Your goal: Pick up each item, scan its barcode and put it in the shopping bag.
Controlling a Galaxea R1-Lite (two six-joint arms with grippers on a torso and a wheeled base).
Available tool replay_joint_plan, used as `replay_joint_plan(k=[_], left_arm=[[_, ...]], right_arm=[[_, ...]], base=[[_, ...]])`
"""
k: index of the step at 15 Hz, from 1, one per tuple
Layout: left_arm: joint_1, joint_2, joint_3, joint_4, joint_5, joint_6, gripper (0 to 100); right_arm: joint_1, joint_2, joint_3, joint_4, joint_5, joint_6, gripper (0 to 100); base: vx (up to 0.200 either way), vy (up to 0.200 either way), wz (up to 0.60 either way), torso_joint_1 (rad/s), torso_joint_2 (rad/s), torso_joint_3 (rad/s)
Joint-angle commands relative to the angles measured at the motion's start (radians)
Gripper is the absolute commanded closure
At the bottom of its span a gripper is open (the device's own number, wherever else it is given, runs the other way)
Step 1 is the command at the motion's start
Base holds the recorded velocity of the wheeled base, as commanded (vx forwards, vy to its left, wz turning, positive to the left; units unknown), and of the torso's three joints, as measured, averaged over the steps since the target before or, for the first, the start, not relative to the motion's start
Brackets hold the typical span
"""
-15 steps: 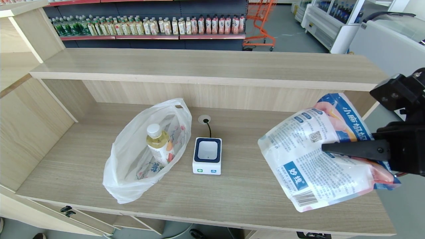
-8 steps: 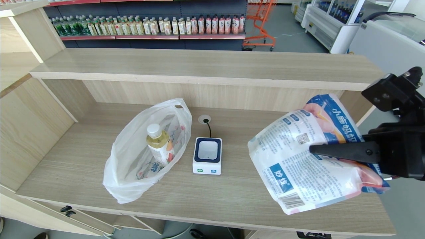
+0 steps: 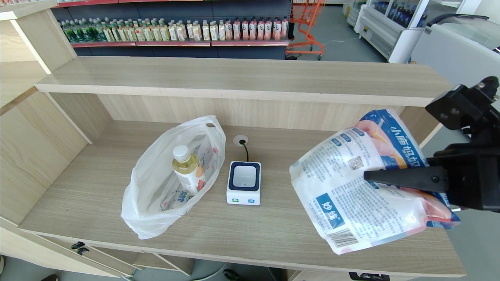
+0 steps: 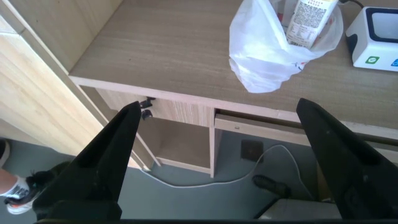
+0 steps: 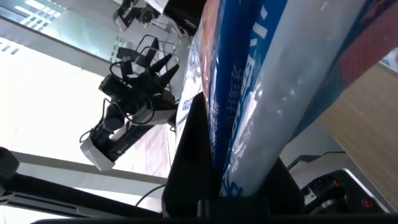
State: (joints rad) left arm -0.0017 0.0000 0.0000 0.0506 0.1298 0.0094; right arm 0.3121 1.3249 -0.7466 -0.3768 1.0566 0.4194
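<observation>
The pouch of dental floss picks hangs in the air above the worktop's (image 3: 273, 230) right end, at about 3 o'clock from the scanner (image 3: 244, 182) and well apart from it. My right hand (image 3: 369, 176) is closed on it: one dark finger lies across its printed face and the other is behind it. From the right wrist I look along the pouch's blue edge, pinched flat between my fingers (image 5: 193, 155).

I judge it light and soft, a puffed film pack that could crumple if I squeeze. The film looks glossy, so it may slide in a loose grip. I hold it by its upper right side, and the rest droops towards 7 o'clock. The barcode (image 3: 343, 238) sits in the lowest corner, facing up towards me and not down at the scanner's window. I expect to turn that face over.

My left hand (image 4: 219, 106) is wide open and holds nothing, low beside the worktop's front edge.

At 9 o'clock from the scanner, just beside it, lies the white shopping bag (image 3: 144, 210), mouth open, with a bottle (image 3: 186, 168) already inside. The thin plastic will likely collapse when nudged.

The worktop is pale wood grain, flat and smooth, with a raised ledge at 12 o'clock. Beyond are shop shelves of drinks, an orange trolley and freezers at 1 o'clock.
</observation>
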Motion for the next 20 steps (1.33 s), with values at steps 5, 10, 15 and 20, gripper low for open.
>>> replay_joint_plan(k=[5,10,15,20], left_arm=[[0.0,0.0,0.0,0.0,0.001,0.0,0],[0.0,0.002,0.0,0.0,0.001,0.001,0],[0.0,0.002,0.0,0.0,0.001,0.0,0],[0.0,0.0,0.0,0.0,0.001,0.0,0]], right_arm=[[0.001,0.005,0.003,-0.034,0.0,0.001,100],[0.001,0.0,0.007,-0.036,0.0,-0.001,100],[-0.111,-0.026,0.136,-0.103,-0.073,-0.378,100],[-0.203,-0.118,0.231,-0.019,-0.262,-0.89,100]], base=[[0.0,0.0,0.0,0.0,0.0,0.0],[0.0,0.0,0.0,0.0,0.0,0.0],[0.0,0.0,0.0,0.0,0.0,0.0],[0.0,0.0,0.0,0.0,0.0,0.0]])
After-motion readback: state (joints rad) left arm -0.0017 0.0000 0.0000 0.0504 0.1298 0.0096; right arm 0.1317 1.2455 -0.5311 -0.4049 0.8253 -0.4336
